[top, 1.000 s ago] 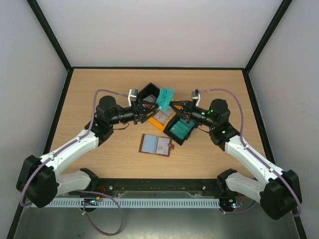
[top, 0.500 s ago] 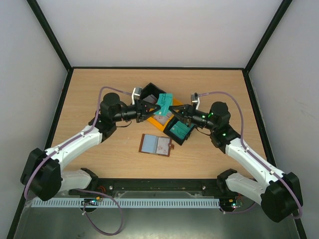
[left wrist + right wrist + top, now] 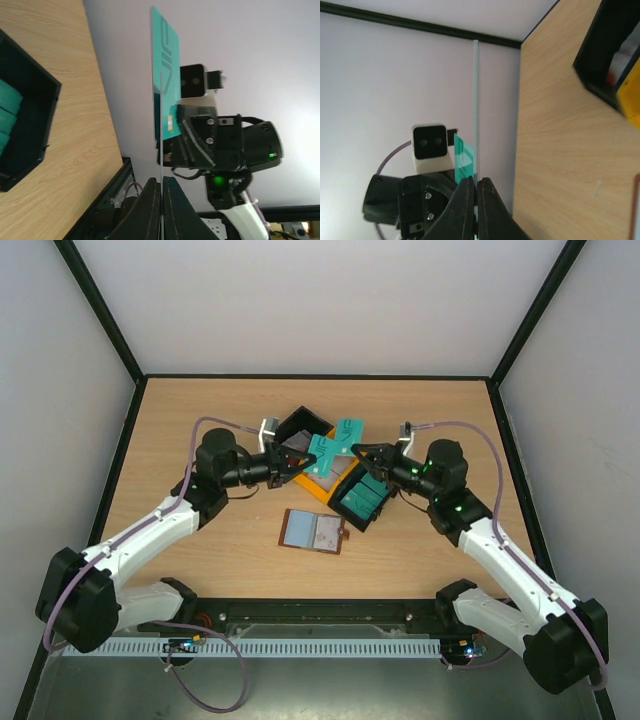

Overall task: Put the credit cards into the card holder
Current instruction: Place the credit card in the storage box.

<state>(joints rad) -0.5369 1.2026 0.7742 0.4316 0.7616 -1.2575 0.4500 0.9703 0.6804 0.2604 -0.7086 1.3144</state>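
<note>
Two teal credit cards hang crossed above the bins. My left gripper (image 3: 300, 462) is shut on the lower-left card (image 3: 321, 454). My right gripper (image 3: 362, 452) is shut on the upper-right card (image 3: 347, 430). In the left wrist view my own card (image 3: 161, 165) shows edge-on between the shut left gripper (image 3: 161, 200), and the other card (image 3: 165, 70) faces me. In the right wrist view a card (image 3: 476, 110) stands edge-on in the shut right gripper (image 3: 475, 195). The card holder (image 3: 314, 531), brown with pale pockets, lies open on the table nearer the arm bases.
A black bin (image 3: 303, 425), a yellow bin (image 3: 322, 487) and a black bin (image 3: 362, 500) of teal cards (image 3: 364, 497) sit clustered under the grippers. That bin (image 3: 30, 115) fills the left of the left wrist view. Black frame posts edge the table.
My left gripper closed on a teal card at the right gripper's stack. The right gripper drew back to the right, so each gripper now holds its own card.
</note>
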